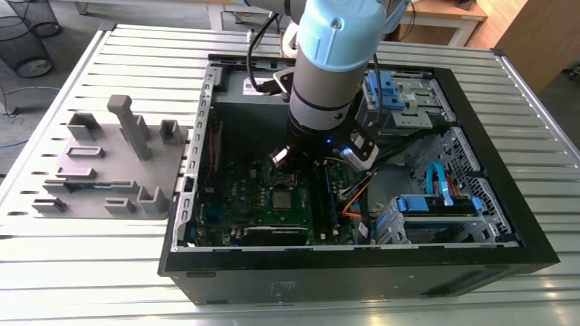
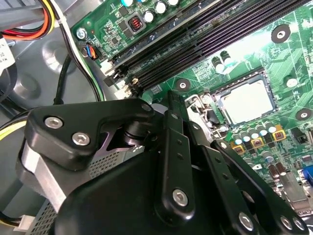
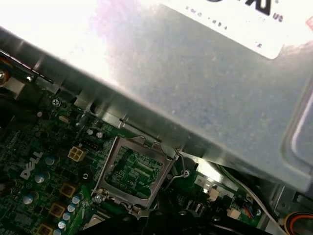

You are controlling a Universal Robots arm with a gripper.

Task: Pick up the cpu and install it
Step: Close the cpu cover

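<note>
Inside the open black desktop computer case (image 1: 534,257), which lies on its side on a slatted metal table (image 1: 91,272), the grey and light-blue robot arm (image 1: 331,61) reaches straight down over the green motherboard (image 1: 238,197). The black gripper (image 1: 311,163) hangs just above the board, on the far side of the socket and close to it. It's closed, though the linkage blocks the business end in the second wrist view.

The small flat square cpu (image 1: 284,199) with the dull silver top is already lying flat in its socket around the middle of the board, apart from the gripper. In the second wrist view the cpu (image 2: 247,102) sits just beside a row of long black memory slots (image 2: 205,39), with orange and yellow wires (image 2: 39,24) off by the case wall.

The first wrist view shows the rectangular silver hinged socket frame (image 3: 132,171) tilted up and open, with green board visible through its window, right under a big grey metal box (image 3: 195,73) with a label.

At the exterior view's left, outside the case, a grey plastic fixture tray (image 1: 100,170) with upright blocks sits on the table. At the exterior view's right, blue drive brackets (image 1: 435,204) sit inside the case.
</note>
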